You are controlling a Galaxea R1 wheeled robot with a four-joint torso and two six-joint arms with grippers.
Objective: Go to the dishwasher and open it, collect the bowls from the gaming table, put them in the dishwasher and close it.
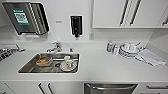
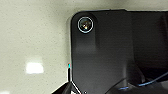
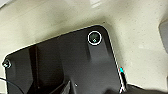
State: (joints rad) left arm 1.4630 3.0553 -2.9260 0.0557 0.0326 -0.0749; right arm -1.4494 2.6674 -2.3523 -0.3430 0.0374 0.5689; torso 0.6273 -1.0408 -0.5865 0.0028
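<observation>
The robot's own dark plate [image 3: 65, 65] takes up the lower part of the right wrist view, tilted, with a round ringed fitting [image 3: 94, 38] near one rounded corner and a second fitting [image 3: 6, 64] at the far corner (partly cut by the edge). A thin dark cable [image 3: 10, 83] crosses that end. Behind the plate lies a pale speckled floor [image 3: 135, 32], with a bright reflection [image 3: 96, 3] on it.
</observation>
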